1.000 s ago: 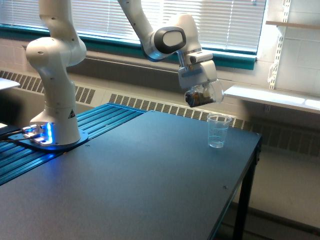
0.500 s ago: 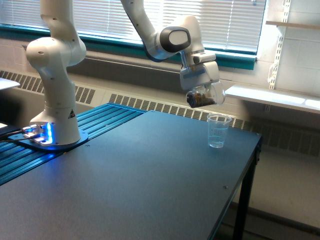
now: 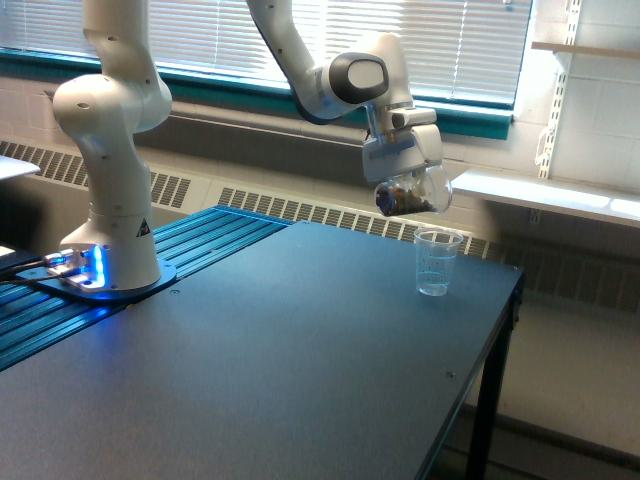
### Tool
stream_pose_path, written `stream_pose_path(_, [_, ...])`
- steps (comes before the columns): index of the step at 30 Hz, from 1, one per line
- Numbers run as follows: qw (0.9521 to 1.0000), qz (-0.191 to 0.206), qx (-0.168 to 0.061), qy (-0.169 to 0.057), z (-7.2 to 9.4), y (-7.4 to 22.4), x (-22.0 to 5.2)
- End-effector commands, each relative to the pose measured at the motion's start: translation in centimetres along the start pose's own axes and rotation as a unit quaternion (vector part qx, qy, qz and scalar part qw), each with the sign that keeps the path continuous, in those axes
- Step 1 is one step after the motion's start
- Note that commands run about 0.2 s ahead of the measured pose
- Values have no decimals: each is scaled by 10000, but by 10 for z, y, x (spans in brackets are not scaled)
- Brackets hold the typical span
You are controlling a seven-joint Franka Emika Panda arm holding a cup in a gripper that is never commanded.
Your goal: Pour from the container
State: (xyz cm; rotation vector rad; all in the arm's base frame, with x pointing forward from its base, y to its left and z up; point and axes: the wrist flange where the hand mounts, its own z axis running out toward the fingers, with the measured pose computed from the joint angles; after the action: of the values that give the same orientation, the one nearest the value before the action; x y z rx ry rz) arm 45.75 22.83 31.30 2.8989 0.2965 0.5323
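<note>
Exterior view: one gripper (image 3: 405, 178) tilts one container (image 3: 415, 192) above one cup (image 3: 436, 262).

Lab, robot arm (image 3: 110, 150) bolted beside black table (image 3: 280, 350)

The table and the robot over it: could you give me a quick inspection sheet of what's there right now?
Surface: dark table, bare except for one cup; blue ribbed mat at its far left.
Job's things: clear container tilted on its side in the air, dark contents inside; small clear cup upright just below it, looks empty.
Clutter: nothing seen.
Claw: claw carries the container; its fingers are hidden from this view.
Cables: dark cables at the arm's lit base.
Surroundings: window blinds, heater grille along the wall, shelf on the exterior view's right.
</note>
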Motion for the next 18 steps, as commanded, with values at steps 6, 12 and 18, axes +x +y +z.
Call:
stream_pose_path(6, [9998,-128,-152,-45,1,-13,1])
stream_pose_path(12, [9996,-160,-220,-107,3,-16,1])
stream_pose_path(18, [9992,-187,-307,-200,9,-17,-2])
